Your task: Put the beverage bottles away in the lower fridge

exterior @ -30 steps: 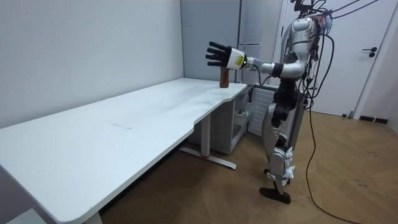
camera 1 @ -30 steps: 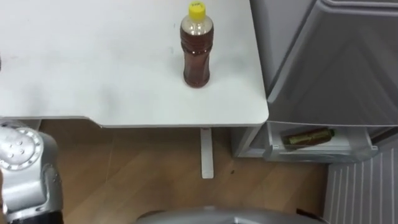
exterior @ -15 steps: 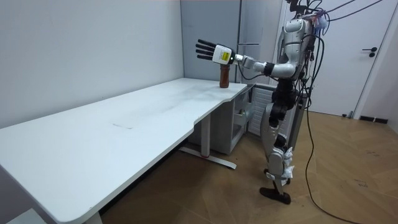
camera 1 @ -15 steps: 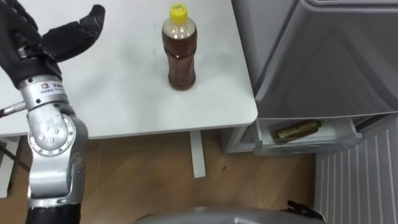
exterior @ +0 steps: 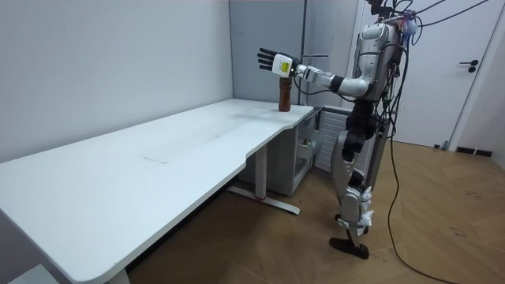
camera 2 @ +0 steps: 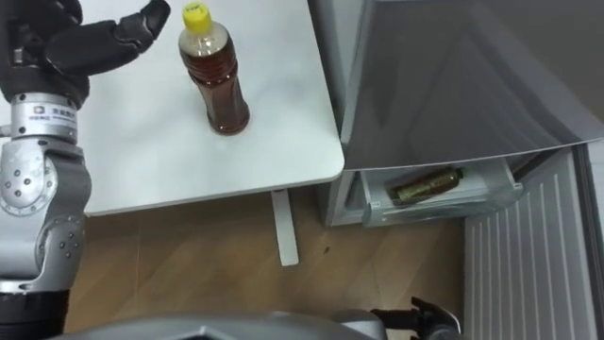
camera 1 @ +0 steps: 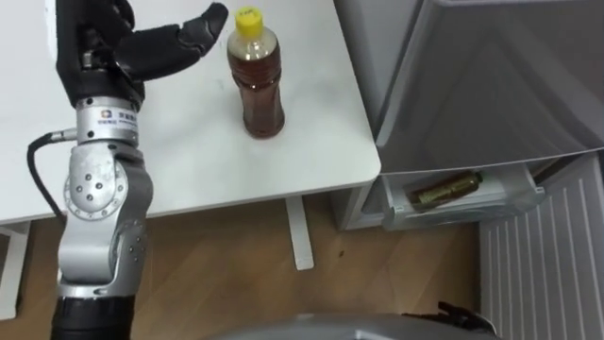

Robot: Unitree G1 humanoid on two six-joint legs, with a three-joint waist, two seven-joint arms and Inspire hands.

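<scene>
The brown drink bottle (camera 1: 257, 80) stood upright, long axis vertical, on the bench (camera 1: 189, 161), the left hand (camera 1: 106, 59) raised just left of it with fingers (camera 1: 90, 33) spread wide, empty, their tips cut off, and a second bottle (camera 1: 445, 188) lying lower right in the fridge drawer (camera 1: 467, 211).

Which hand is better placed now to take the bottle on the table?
Left. The left hand hangs open over the table, one fingertip close beside the bottle near its cap; a short reach would probably do.
</scene>
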